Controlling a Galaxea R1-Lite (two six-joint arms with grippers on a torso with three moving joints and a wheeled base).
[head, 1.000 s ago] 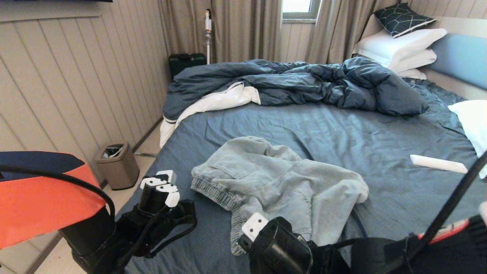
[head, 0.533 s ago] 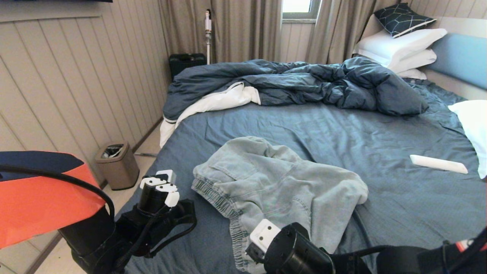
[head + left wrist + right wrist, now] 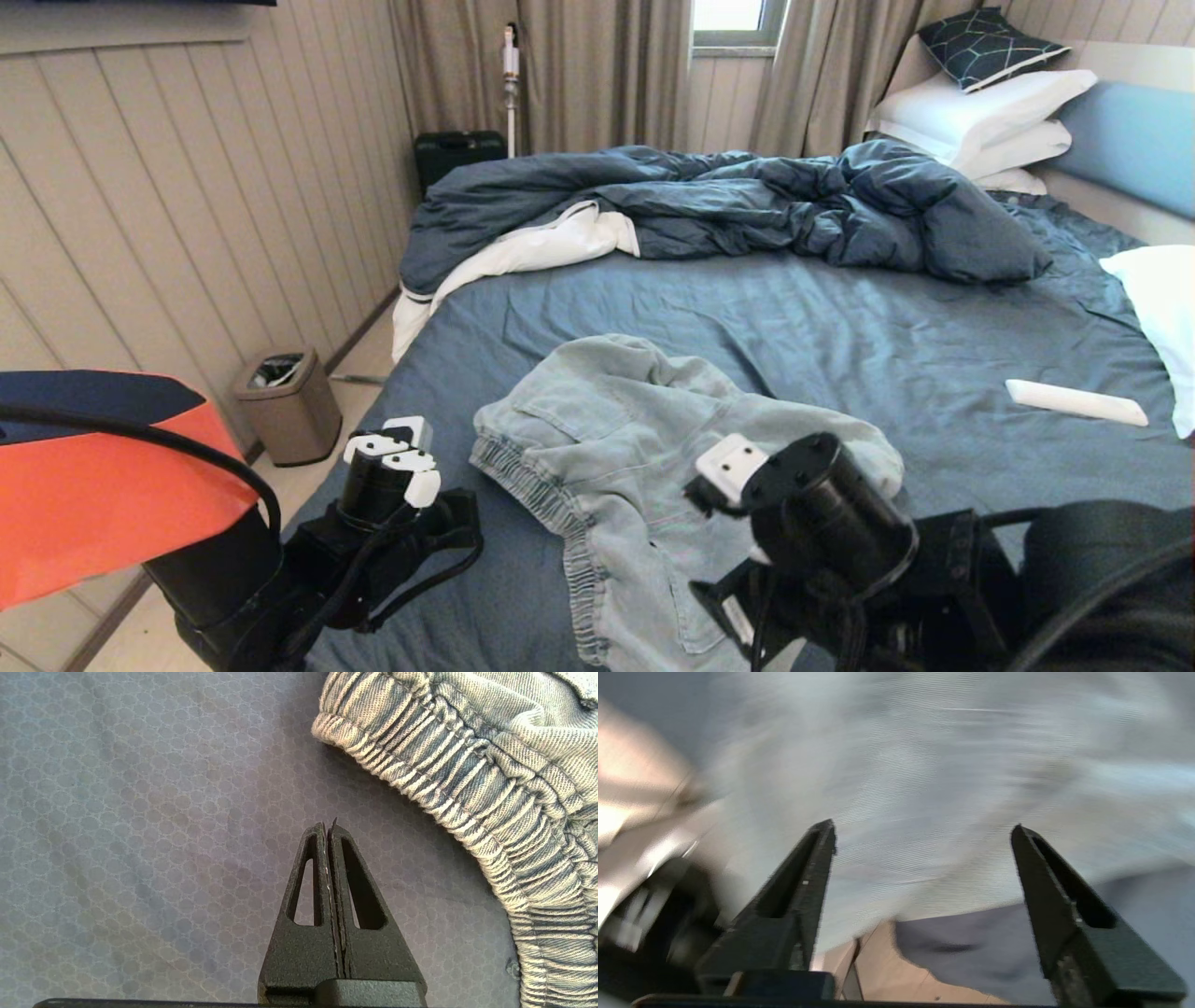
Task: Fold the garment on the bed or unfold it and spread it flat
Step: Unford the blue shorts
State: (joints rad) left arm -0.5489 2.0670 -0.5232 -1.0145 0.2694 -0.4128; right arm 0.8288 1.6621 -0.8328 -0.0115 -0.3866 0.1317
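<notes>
Black arms, white wrist blocks, black slotted fingers (image 3: pixel 355 891).

Right pincer (image 3: pixel 924 833) view blurred — garment (image 3: pixel 924 765) indistinct.

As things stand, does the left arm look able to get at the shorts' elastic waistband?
Probably yes. The left claw, shut, hangs over bare sheet right beside the waistband, with nothing between them. It would need to open first.

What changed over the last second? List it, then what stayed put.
The right end effector opened, let go of the shorts and moved from their near edge up and to the right over them. The near hem now lies lower and flatter. The left end effector, shut beside the waistband, the duvet and the bed stayed as they were.
</notes>
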